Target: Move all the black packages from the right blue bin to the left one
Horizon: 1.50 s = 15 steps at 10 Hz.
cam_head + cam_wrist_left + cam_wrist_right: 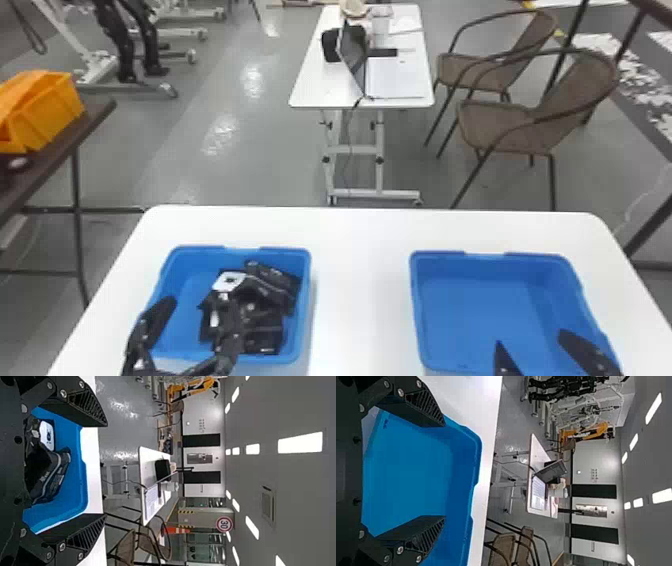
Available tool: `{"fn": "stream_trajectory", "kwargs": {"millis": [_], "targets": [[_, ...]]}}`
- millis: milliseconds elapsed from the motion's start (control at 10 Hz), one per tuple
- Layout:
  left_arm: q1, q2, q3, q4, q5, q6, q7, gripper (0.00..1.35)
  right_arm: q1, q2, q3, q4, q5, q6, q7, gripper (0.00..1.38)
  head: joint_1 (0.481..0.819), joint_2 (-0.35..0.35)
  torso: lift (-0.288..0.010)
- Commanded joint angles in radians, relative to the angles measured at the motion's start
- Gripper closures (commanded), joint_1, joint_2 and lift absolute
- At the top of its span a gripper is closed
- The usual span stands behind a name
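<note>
"Where are the black packages point(264, 332)?"

"Heaped in the left bin point(187, 251), mostly toward the side facing the right bin point(495, 267)."

"And which hand is nearer?"

"The left gripper point(197, 299), easily. Its fingers are spread, grasping nothing. The outer one hangs beside the heap, over the bin's outer side; the inner one is in front of the packages, though it doesn't touch them."

"How does the top package point(275, 280) lie?"

"Its long side slants, from the far edge down toward the inner wall. The heap is on the robot's right of that outer finger."

"And the right gripper point(531, 338)?"

"Above the right bin, well apart from the heap, fingers parted and holding nothing."

"So what's next?"

"The move looks finished, I'd judge. The left gripper needn't rise before going sideways; its fingers are high enough to clear the heap."
</note>
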Motion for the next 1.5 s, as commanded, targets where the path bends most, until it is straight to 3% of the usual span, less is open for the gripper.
{"fn": "stream_trajectory", "kwargs": {"millis": [0,1400], "targets": [[-0.006,-0.006,-0.003,0.009,0.006,-0.007,0.000,0.23,0.000,0.001,0.000,0.000,0.003,-0.003,0.000,0.20,0.695,0.082,-0.040],[-0.024,-0.006,-0.006,0.029,0.017,-0.015,-0.011,0.23,-0.015,0.001,0.001,0.020,-0.007,-0.001,0.015,0.20,0.695,0.080,-0.040]]}}
